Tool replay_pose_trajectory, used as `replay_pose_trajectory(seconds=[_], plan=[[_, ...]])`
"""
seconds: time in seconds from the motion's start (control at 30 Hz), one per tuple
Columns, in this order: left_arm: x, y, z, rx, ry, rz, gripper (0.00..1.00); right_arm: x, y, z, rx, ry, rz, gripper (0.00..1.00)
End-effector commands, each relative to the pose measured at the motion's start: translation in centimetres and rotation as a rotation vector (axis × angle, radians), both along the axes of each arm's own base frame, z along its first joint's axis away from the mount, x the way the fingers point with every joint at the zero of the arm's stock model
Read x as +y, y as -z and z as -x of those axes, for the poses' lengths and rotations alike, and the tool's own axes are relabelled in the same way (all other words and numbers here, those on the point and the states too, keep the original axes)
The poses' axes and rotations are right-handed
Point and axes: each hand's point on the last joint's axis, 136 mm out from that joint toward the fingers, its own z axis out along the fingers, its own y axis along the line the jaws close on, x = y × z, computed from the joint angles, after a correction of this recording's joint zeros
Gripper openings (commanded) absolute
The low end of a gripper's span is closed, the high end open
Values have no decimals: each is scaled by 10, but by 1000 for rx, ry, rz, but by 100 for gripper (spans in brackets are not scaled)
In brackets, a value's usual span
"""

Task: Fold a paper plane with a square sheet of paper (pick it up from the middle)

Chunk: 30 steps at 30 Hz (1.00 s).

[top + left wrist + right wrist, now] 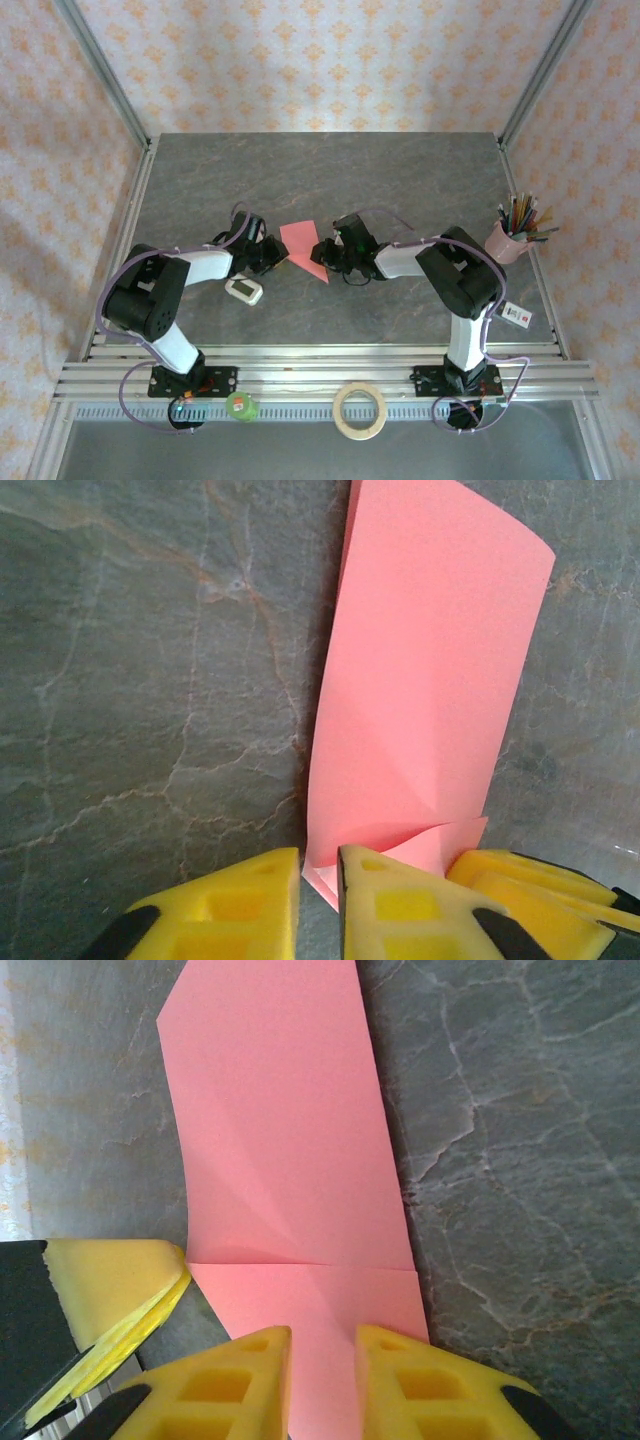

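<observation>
The far half of the grey table (330,170) lay open. Mid-table the left gripper (272,253) and right gripper (326,253) flanked the pink paper (298,240) closely, leaving no lane between; a white gadget (245,290) sat just beside the left arm (205,266), a pencil cup (508,242) at the right edge

Both arms bend inward, elbows raised, the left claw (277,254) and right claw (322,252) low, close together and facing each other, fingers narrowly parted.

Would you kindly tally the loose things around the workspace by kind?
folded pink paper: 1
white gadget: 1
cup of pencils: 1
tape roll: 1
green object: 1
white tag: 1
Total: 6
</observation>
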Motion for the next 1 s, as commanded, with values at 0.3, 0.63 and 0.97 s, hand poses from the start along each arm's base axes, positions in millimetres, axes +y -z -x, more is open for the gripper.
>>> replay_pose_trajectory(seconds=[0.3,0.63,0.97], plan=[[-11,-14,-15,-48,39,38,14,-23,42,14,70,20,122,24],[-37,-28,-17,-90,141,196,27,-22,41,12,66,15,121,24],[-37,-14,-19,-56,212,164,28,-25,44,13,66,14,129,24]])
